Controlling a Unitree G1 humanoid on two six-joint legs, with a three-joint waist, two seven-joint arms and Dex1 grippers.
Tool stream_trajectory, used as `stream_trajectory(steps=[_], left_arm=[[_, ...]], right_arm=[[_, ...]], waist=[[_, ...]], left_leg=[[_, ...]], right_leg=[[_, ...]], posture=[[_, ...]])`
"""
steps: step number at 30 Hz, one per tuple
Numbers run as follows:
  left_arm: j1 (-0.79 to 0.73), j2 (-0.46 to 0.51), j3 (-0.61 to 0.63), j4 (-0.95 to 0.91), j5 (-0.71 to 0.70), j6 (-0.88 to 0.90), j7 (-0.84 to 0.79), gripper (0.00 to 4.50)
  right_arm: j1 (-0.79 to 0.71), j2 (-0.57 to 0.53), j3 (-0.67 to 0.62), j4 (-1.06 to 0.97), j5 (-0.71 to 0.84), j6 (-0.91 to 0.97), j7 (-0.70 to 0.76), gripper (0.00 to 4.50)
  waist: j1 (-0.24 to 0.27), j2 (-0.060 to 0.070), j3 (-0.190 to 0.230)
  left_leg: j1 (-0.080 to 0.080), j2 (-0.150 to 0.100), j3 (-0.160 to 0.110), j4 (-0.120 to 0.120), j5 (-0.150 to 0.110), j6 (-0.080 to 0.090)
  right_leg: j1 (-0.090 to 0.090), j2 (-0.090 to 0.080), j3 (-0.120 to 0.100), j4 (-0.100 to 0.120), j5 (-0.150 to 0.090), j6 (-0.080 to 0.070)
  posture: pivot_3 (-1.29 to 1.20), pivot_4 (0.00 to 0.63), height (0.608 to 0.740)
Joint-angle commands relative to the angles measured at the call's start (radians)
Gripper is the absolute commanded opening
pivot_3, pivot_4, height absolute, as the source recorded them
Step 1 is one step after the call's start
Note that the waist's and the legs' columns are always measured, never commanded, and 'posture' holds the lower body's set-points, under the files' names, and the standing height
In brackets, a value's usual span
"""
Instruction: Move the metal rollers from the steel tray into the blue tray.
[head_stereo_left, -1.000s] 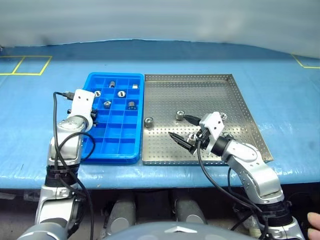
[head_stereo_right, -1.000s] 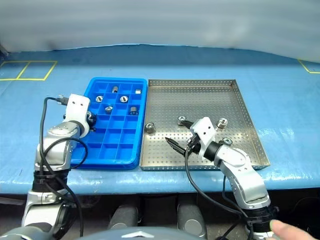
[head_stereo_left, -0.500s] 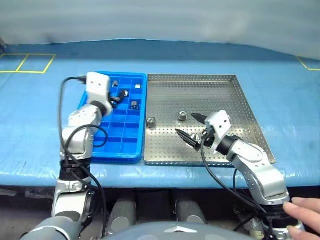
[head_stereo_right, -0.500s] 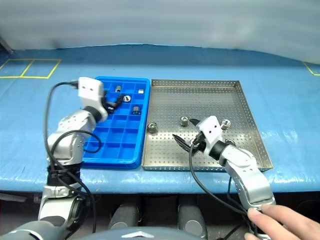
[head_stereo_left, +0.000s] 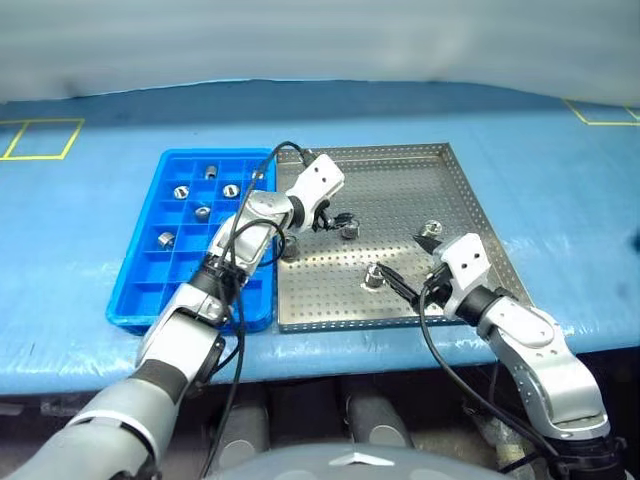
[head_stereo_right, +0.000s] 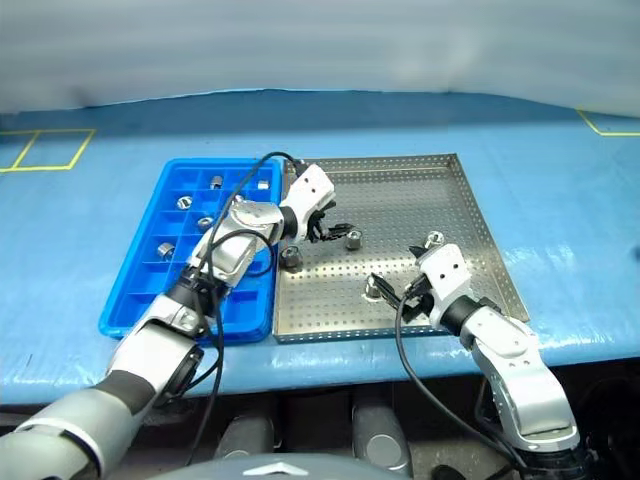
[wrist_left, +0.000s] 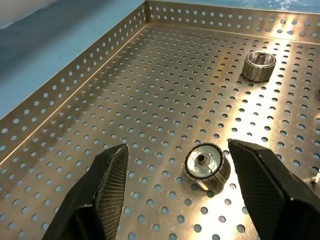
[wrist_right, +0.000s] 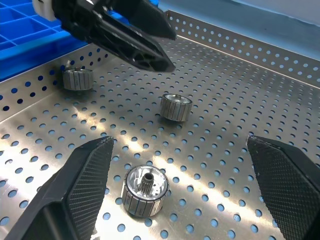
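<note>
The steel tray (head_stereo_left: 400, 190) holds several metal rollers. My left gripper (head_stereo_left: 333, 219) reaches across from the left, open, and hovers over a roller (wrist_left: 206, 166) that lies between its fingers (wrist_left: 107, 185), untouched. Another roller (head_stereo_left: 432, 230) lies farther right. My right gripper (head_stereo_left: 398, 281) is open near the tray's front, a third roller (wrist_right: 145, 191) standing between its spread fingers (wrist_right: 85, 172). One more roller (head_stereo_left: 290, 250) sits by the tray's left rim. The blue tray (head_stereo_left: 150, 292) lies left of it, with several rollers (head_stereo_left: 202, 212) in its far compartments.
Both trays rest side by side on a blue tabletop (head_stereo_left: 560, 190) with yellow tape marks (head_stereo_left: 40, 140) at the far left. My left arm's cable (head_stereo_left: 262, 180) loops over the blue tray's right edge.
My left arm has swung right from over the blue tray to the steel tray, and its jaws have opened wider. The right gripper has shifted to the right. The view has panned.
</note>
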Motion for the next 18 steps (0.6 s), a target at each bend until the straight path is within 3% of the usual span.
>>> stream_trajectory(steps=[1, 3, 11, 14, 18], left_arm=[[-0.038, -0.035, -0.022, 0.122, 0.032, -0.101, -0.033, 4.07], [-0.056, -0.060, -0.008, 0.187, 0.046, -0.116, -0.002, 4.46], [-0.114, -0.111, 0.022, 0.363, 0.100, -0.120, 0.112, 4.46], [-0.122, -0.112, 0.010, 0.393, 0.128, -0.110, 0.122, 3.87], [-0.122, -0.107, 0.015, 0.378, 0.147, -0.103, 0.131, 2.53]], right_arm=[[0.015, 0.010, -0.013, -0.058, -0.001, -0.004, -0.019, 4.50], [0.024, 0.013, -0.008, -0.065, -0.004, -0.004, -0.026, 4.50], [0.047, 0.017, -0.017, -0.081, -0.008, -0.005, -0.041, 4.50], [0.039, 0.016, -0.020, -0.076, -0.010, -0.004, -0.044, 4.50], [0.025, 0.017, -0.018, -0.065, -0.016, -0.005, -0.047, 4.50]], waist=[[-0.016, 0.000, 0.000], [-0.026, 0.000, 0.000], [-0.062, 0.000, 0.000], [-0.075, 0.000, 0.000], [-0.085, 0.000, 0.000]], left_leg=[[0.000, 0.000, 0.000, -0.001, 0.000, 0.000], [-0.001, 0.000, 0.000, -0.002, 0.000, 0.001], [-0.001, 0.000, 0.001, -0.001, -0.001, 0.001], [-0.001, 0.000, 0.001, -0.001, -0.001, 0.001], [0.000, 0.000, 0.001, -0.001, -0.001, 0.001]], right_leg=[[0.000, 0.000, 0.000, -0.001, 0.000, 0.000], [-0.001, 0.000, 0.000, -0.001, 0.000, 0.000], [0.000, 0.000, 0.001, -0.002, 0.001, 0.001], [0.000, 0.000, 0.002, -0.002, 0.001, 0.001], [0.000, 0.000, 0.002, -0.002, 0.001, 0.001]], posture=[[-0.21, 0.150, 0.740], [-0.22, 0.150, 0.740], [-0.23, 0.150, 0.740], [-0.22, 0.150, 0.740], [-0.21, 0.150, 0.740]])
